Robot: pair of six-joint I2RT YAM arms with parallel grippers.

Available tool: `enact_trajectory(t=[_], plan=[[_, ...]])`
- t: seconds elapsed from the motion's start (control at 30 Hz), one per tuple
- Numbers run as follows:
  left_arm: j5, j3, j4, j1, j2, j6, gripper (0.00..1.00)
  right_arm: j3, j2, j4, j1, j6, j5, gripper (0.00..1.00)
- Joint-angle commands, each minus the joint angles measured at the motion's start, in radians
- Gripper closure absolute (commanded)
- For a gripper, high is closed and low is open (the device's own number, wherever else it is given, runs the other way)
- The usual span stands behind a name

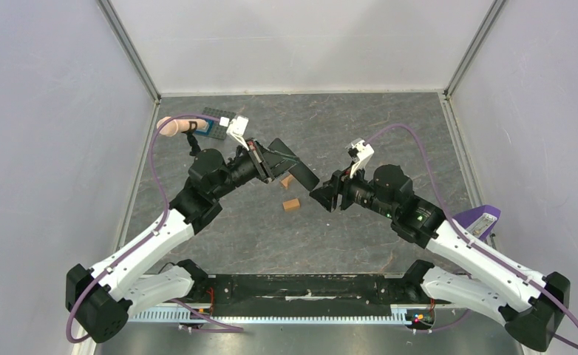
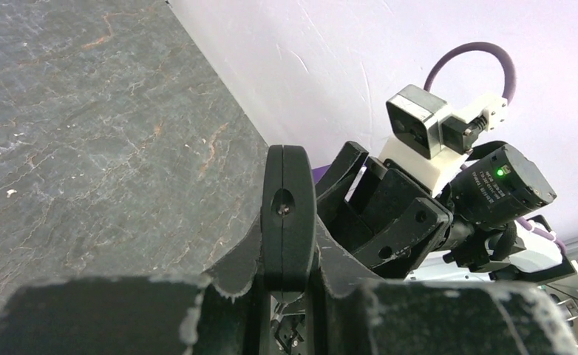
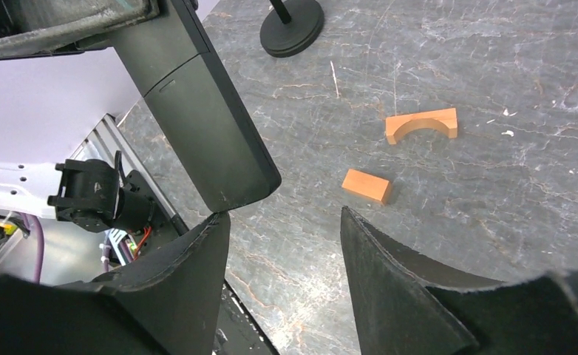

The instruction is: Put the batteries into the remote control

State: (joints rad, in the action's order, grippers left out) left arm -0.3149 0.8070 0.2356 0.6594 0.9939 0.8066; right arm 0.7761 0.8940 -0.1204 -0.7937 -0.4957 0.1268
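- The left gripper (image 1: 260, 159) is clenched on one end of the remote (image 1: 295, 168), holding it above the table (image 1: 375, 133).
- The right gripper (image 3: 282, 222) is released, empty, just by the remote's free end (contact unclear).
- An orange block (image 3: 367, 185) and arch (image 3: 421, 124) lie on the table.

**Remote control and nearby items showing only in part**

In the top view, the left gripper (image 1: 266, 160) is covering the near end of the remote control (image 1: 295, 168). The remote is hiding part of an orange block (image 1: 287, 181) at its 6 o'clock. Toward 10 o'clock, small items (image 1: 211, 123) are appearing too small to identify.

In the left wrist view, the remote is facing end-on and concealing its length.

In the right wrist view, the 12 o'clock edge is cutting off a black stand (image 3: 292, 33). The 6 o'clock edge is cropping the fingers (image 3: 397, 296) of the right gripper (image 3: 282, 214).
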Motion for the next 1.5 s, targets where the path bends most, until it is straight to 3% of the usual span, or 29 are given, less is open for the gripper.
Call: enact_trajectory(t=[0.0,0.17,0.23,0.4,0.57,0.8,0.9,1.27,1.37,1.47], plan=[[-0.014,0.012,-0.003,0.006,-0.042,-0.011,0.98,0.032,-0.009,0.043,0.002,-0.045,-0.023,0.39],[0.03,0.061,-0.122,0.006,-0.08,-0.125,0.98,0.031,-0.091,-0.066,0.002,0.097,0.078,0.32],[-0.005,0.087,-0.152,0.005,-0.072,-0.165,0.98,0.053,-0.135,-0.097,0.002,0.176,0.166,0.22],[-0.314,0.139,-0.124,0.005,-0.054,-0.249,0.98,0.129,-0.161,-0.073,0.002,0.261,0.358,0.08],[-0.553,0.203,-0.156,0.006,-0.034,-0.278,0.98,0.176,-0.091,-0.045,0.002,0.256,0.425,0.07],[-0.717,0.216,-0.078,0.006,0.012,-0.232,0.98,0.178,0.026,0.072,0.002,0.148,0.617,0.25],[-0.771,0.219,-0.07,0.006,0.03,-0.229,0.98,0.159,0.046,0.105,0.002,0.11,0.615,0.32],[-0.694,0.199,-0.058,0.006,0.038,-0.241,0.97,0.074,0.075,0.235,0.003,-0.024,0.632,0.75],[-0.671,0.197,-0.05,0.007,0.039,-0.231,0.9,0.079,0.078,0.234,0.002,-0.031,0.618,0.89],[-0.64,0.187,-0.045,0.006,0.033,-0.228,0.66,0.084,0.087,0.234,0.002,-0.04,0.598,1.0]])
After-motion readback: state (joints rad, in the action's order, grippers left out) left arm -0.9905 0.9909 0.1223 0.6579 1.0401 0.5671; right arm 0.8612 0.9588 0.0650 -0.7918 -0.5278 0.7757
